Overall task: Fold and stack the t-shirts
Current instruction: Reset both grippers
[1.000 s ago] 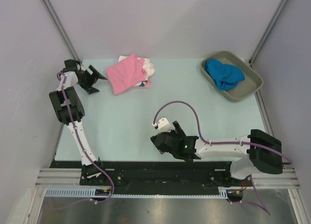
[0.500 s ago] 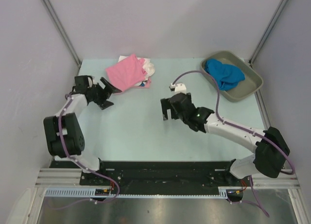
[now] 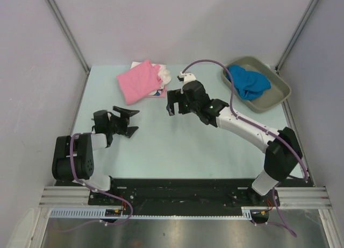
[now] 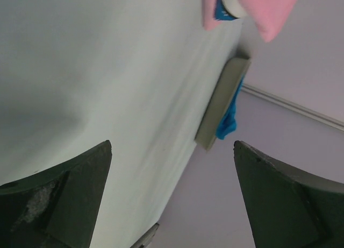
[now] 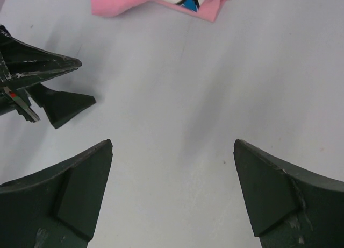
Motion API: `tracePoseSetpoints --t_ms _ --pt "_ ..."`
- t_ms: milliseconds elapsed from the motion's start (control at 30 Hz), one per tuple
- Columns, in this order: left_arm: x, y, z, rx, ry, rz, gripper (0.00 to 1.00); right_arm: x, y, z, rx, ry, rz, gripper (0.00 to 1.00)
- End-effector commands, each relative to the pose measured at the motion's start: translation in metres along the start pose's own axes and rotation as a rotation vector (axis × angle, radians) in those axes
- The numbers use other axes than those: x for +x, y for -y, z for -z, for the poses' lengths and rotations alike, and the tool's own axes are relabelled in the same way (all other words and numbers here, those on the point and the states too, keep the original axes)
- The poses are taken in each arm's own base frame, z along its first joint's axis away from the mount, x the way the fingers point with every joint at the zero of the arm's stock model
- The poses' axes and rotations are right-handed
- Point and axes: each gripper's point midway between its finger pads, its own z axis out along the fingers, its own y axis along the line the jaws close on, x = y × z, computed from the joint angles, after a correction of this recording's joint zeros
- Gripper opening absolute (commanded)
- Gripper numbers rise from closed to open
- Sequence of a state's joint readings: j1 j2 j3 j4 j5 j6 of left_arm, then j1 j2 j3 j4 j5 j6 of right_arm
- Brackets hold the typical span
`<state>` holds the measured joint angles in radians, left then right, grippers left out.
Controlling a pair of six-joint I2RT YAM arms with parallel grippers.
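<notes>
**Both pincers wide open and empty; three shirts stacked at 11 o'clock, blue one in the tray**

Seen from above, with 12 o'clock at the far edge of the table (image 3: pixel 161 146):

The pink t-shirt (image 3: pixel 137 81) lies at about 11 o'clock, on top of a small pile. The white printed t-shirt (image 3: pixel 164 75) peeks out along the pile's 3 o'clock edge. In the right wrist view a second pink layer (image 5: pixel 217 5) shows under the print. The blue t-shirt (image 3: pixel 247 82) is bunched up inside the grey-olive tray (image 3: pixel 273 99), which sits at about 1 o'clock, well apart from the pile.

The right gripper (image 3: pixel 176 107) hangs near the pile, at about 4 o'clock from it. Its jaws are spread fully and hold no cloth, and only bare table lies between it and the pile. Its arm runs diagonally back toward 5 o'clock. A purple cable (image 3: pixel 228 84) loops up from the wrist and crosses the tray's 9 o'clock corner.

The left gripper (image 3: pixel 130 121) sits low at about 8 o'clock. Its fingers point toward 3 o'clock, equally wide apart, with nothing between them. In the right wrist view its dark fingertips show at 9 o'clock, apart from the shirts.
</notes>
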<state>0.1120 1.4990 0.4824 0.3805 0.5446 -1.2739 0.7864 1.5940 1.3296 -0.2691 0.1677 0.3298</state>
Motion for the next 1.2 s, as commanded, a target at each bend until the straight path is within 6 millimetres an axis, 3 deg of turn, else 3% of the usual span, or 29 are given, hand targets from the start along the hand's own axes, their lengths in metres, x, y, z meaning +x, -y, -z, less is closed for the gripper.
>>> tracePoseSetpoints --t_ms 0,67,100,133,200,267,400,433,500,533,567,633,667,700,733,767,800,900,1033,1167 --pt "-0.011 0.089 0.003 0.349 0.064 -0.002 1.0 -0.045 -0.015 -0.033 -0.142 0.054 -0.021 1.0" --pt "-0.009 0.103 0.007 0.418 0.083 -0.019 1.0 -0.049 -0.021 -0.045 -0.206 0.027 -0.051 1.0" --pt "-0.013 0.106 0.008 0.431 0.116 -0.021 1.0 -0.068 -0.023 -0.05 -0.232 0.054 -0.064 1.0" --pt "-0.012 0.111 0.009 0.451 0.125 -0.034 1.0 -0.06 -0.023 -0.067 -0.244 0.019 -0.085 1.0" --pt "-0.017 0.117 0.006 0.477 0.146 -0.033 1.0 -0.074 -0.033 -0.075 -0.3 0.03 -0.104 1.0" --pt "-0.018 0.126 0.004 0.519 0.145 -0.028 1.0 -0.073 -0.035 -0.091 -0.336 0.018 -0.129 1.0" --pt "-0.017 0.118 -0.012 0.522 0.124 0.043 1.0 -0.091 -0.036 -0.115 -0.399 0.068 -0.168 1.0" --pt "-0.02 0.117 -0.013 0.522 0.134 0.049 1.0 -0.106 -0.038 -0.116 -0.427 0.108 -0.175 1.0" --pt "-0.005 0.112 -0.02 0.505 0.109 0.044 1.0 -0.098 -0.036 -0.143 -0.432 0.091 -0.174 1.0" --pt "-0.001 0.109 -0.023 0.499 0.103 0.038 1.0 -0.118 -0.039 -0.143 -0.43 0.121 -0.165 1.0" --pt "0.0 0.111 -0.023 0.508 0.102 0.028 1.0 -0.101 -0.03 -0.168 -0.409 0.089 -0.17 1.0" --pt "0.007 0.111 -0.025 0.51 0.085 0.004 1.0 -0.104 -0.024 -0.182 -0.402 0.102 -0.173 1.0" --pt "0.009 0.112 -0.026 0.51 0.08 -0.006 1.0 -0.121 -0.024 -0.182 -0.413 0.141 -0.178 1.0" --pt "0.012 0.112 -0.026 0.506 0.076 -0.023 1.0 -0.115 -0.011 -0.199 -0.4 0.134 -0.211 1.0" --pt "0.016 0.115 -0.025 0.508 0.067 -0.043 1.0 -0.121 -0.008 -0.202 -0.416 0.15 -0.229 1.0" --pt "0.017 0.117 -0.025 0.492 0.06 -0.059 1.0 -0.14 -0.005 -0.2 -0.433 0.194 -0.242 1.0" --pt "0.018 0.116 -0.025 0.475 0.069 -0.103 1.0 -0.132 0.013 -0.215 -0.419 0.184 -0.277 1.0" --pt "0.021 0.118 -0.023 0.409 0.071 -0.186 1.0 -0.155 0.037 -0.219 -0.439 0.265 -0.346 1.0" --pt "0.027 0.117 -0.013 0.37 0.074 -0.237 1.0 -0.153 0.057 -0.238 -0.447 0.309 -0.404 1.0" --pt "0.033 0.118 -0.004 0.376 0.065 -0.259 1.0 -0.143 0.052 -0.25 -0.468 0.318 -0.401 1.0"
